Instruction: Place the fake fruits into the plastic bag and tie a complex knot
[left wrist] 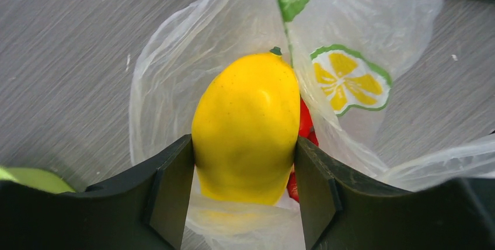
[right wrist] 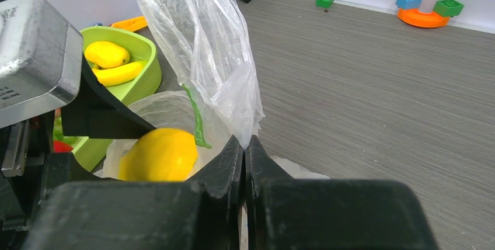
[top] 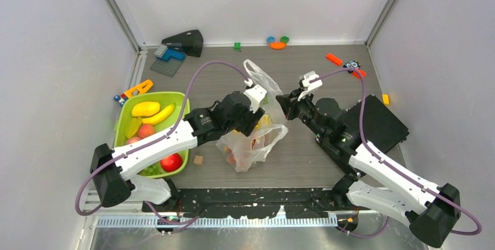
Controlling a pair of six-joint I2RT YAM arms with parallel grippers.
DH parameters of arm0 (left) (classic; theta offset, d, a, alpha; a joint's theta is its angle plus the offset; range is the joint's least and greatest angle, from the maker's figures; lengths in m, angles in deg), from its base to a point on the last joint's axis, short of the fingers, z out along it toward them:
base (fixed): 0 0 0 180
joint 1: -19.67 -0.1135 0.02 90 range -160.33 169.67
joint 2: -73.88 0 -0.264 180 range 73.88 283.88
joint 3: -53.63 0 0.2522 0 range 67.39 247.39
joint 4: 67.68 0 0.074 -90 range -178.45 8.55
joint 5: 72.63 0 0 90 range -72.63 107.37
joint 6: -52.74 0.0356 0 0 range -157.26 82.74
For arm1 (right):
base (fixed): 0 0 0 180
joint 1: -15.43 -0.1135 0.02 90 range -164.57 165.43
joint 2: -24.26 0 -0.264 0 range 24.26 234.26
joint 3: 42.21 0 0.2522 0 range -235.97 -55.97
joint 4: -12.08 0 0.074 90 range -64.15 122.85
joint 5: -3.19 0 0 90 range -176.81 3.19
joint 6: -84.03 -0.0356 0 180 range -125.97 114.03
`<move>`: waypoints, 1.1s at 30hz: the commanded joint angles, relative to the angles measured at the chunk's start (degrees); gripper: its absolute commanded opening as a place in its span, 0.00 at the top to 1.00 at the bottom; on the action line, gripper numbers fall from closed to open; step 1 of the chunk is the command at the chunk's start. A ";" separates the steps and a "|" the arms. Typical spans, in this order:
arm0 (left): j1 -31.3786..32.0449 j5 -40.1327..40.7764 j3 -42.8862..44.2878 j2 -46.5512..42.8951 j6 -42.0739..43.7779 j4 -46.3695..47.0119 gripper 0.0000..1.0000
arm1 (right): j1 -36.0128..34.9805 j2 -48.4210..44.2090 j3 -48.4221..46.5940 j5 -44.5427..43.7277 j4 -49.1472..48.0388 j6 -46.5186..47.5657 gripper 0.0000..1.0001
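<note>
The thin clear plastic bag [top: 252, 148] lies mid-table with a handle loop [top: 261, 77] pulled up. My left gripper [left wrist: 245, 165] hangs over the bag's open mouth [left wrist: 175, 57], shut on a yellow lemon-shaped fruit [left wrist: 245, 127]. Beneath it a red fruit [left wrist: 304, 122] lies inside the bag. My right gripper [right wrist: 246, 145] is shut on the bag's film [right wrist: 204, 40] and holds that side up; the yellow fruit [right wrist: 160, 153] shows just to its left. More fake fruits sit in the lime-green tray [top: 124, 113]: a yellow mango [top: 145, 108], a banana [top: 159, 115], a red apple [top: 171, 162].
A small brown cube [top: 198, 159] lies between tray and bag. A flat black box [top: 379, 121] sits under my right arm. Toy bricks [top: 278, 42] and a black wedge [top: 185, 41] line the back wall; orange pieces [top: 334, 59] lie at the back right.
</note>
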 commanded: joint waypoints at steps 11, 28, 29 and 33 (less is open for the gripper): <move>-0.45 -8.85 -1.99 -1.01 -0.15 11.54 0.39 | -0.29 -1.29 -1.57 -0.33 -2.74 -0.55 0.95; -0.68 -16.04 -2.75 -8.70 2.59 13.82 0.15 | -0.29 -0.64 -1.54 -0.94 -2.94 -0.38 0.95; -0.68 -18.60 -2.65 -9.59 2.94 14.26 0.16 | -0.29 -0.51 -1.58 -1.03 -2.94 -0.28 0.95; -0.68 -24.87 -1.31 -13.13 2.99 14.74 0.17 | -0.29 0.17 -1.82 -1.20 -2.99 0.13 0.95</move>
